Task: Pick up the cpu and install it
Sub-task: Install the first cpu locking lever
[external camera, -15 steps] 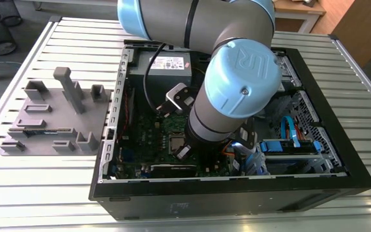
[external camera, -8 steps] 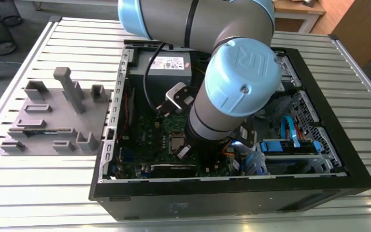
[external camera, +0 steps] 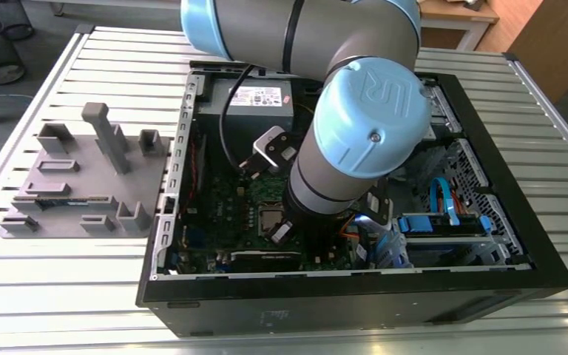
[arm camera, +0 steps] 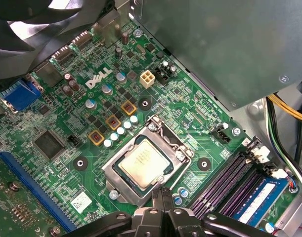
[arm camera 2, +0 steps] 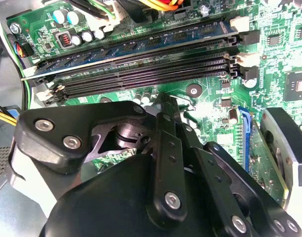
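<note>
The cpu (arm camera: 143, 162), a small square chip with a pale metal top, lies flat in its socket on the green motherboard (arm camera: 62, 106), ringed by the silver socket frame (arm camera: 180, 153). My gripper (arm camera: 162, 196) hovers just beside the socket's edge, a little above the board, its two black fingertips pressed together with nothing between them. In the second wrist view the gripper (arm camera 2: 164, 100) shows its black linkage, with the tips meeting over the board near the memory slots (arm camera 2: 141, 69). In the exterior view the arm's wrist (external camera: 363, 140) reaches down into the open computer case (external camera: 363, 296) and covers the gripper.
A grey power supply box (external camera: 254, 100) sits at the far end of the case and overhangs the board (arm camera: 225, 44). Blue cables and a drive bay (external camera: 442, 222) fill the case's side at the exterior view's right. A grey parts fixture (external camera: 82, 177) stands on the slatted table at its left.
</note>
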